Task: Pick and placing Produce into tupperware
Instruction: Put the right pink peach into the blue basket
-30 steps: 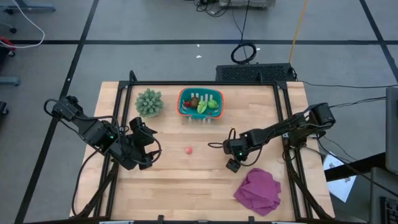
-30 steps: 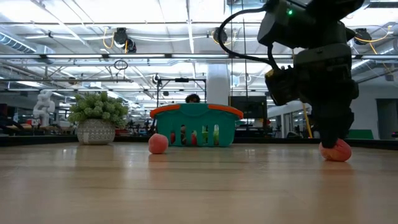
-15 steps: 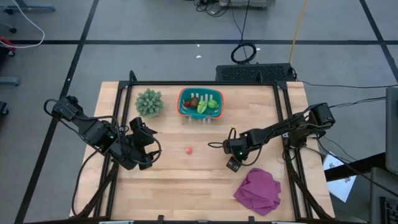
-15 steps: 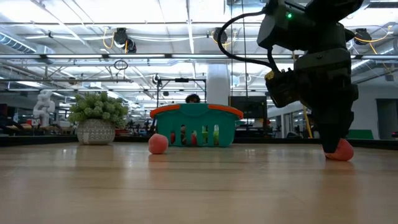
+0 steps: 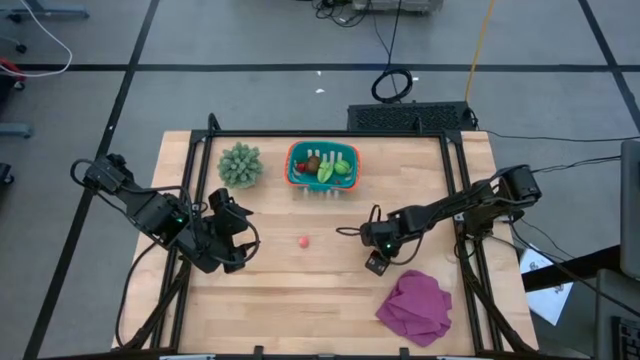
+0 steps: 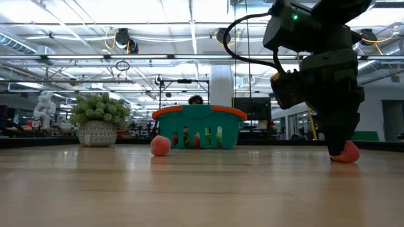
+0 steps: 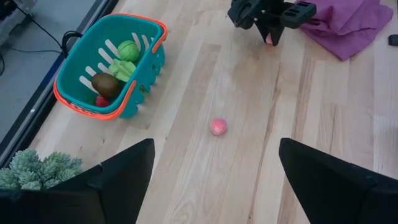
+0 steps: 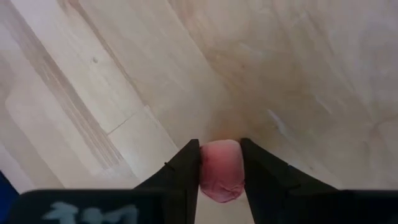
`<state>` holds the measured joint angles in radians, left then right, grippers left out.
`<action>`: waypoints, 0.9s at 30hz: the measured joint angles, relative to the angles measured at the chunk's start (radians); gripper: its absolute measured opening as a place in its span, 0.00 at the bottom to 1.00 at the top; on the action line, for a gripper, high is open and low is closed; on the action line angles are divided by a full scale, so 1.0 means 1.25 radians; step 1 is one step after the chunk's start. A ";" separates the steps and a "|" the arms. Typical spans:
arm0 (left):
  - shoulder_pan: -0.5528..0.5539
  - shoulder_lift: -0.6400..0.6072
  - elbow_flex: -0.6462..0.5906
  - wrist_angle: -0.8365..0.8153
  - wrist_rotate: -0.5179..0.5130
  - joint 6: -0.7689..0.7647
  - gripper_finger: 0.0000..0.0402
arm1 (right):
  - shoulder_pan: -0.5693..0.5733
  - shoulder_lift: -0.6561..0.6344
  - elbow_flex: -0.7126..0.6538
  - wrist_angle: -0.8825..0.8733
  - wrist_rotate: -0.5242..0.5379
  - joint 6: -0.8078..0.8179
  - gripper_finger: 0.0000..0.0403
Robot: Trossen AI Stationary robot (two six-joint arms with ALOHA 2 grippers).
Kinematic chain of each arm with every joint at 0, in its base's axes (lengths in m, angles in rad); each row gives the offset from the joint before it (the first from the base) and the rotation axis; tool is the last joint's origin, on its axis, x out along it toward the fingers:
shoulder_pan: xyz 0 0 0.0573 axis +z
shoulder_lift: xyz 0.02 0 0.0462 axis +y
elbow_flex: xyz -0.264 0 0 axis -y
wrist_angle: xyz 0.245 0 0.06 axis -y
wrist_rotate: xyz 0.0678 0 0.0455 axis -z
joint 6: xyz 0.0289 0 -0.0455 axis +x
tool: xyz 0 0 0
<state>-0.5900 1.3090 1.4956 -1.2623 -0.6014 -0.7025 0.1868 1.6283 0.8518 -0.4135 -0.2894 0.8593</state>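
Note:
The teal tupperware [image 5: 322, 165] with an orange-red rim stands at the table's far middle and holds green, brown and red produce. One small red piece [image 5: 303, 241] lies loose on the wood at mid-table. Another red piece [image 8: 221, 169] sits between the fingers of my right gripper [image 5: 377, 262], which is shut on it near the magenta cloth. My left gripper [image 5: 235, 235] hovers open over the table's left part, well clear of everything. My right gripper pinches the small red piece by its two opposite sides [image 8: 205, 168] between its two fingers. The fingers come from above, slanting steeply down. In the low view the piece's underside [image 6: 346, 157] sits at the tabletop.
A spiky grey-green plant [image 5: 240, 165] in a pot stands left of the tub. A crumpled magenta cloth [image 5: 415, 305] lies at the near right, just beyond my right gripper. Bare wood stretches between the loose red piece and the tub.
My right gripper has shut on the red piece without shifting over the table; the piece, which showed wide below the fingers, still shows wide below them. My left arm has kept still.

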 joint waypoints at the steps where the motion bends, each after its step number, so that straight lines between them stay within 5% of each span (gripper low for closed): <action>1: 0.000 0.000 0.000 0.000 0.000 0.000 0.87 | -0.003 -0.009 -0.002 0.003 0.000 0.000 0.23; 13: 0.000 0.000 0.000 0.000 0.000 0.015 0.87 | -0.091 -0.063 0.029 0.182 -0.011 -0.099 0.23; 27: 0.000 0.000 0.000 0.002 -0.001 0.017 0.87 | -0.350 -0.064 0.285 0.172 -0.001 -0.460 0.23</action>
<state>-0.5897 1.3090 1.4956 -1.2602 -0.6025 -0.6811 -0.2502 1.5486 1.2078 -0.1986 -0.2904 0.2845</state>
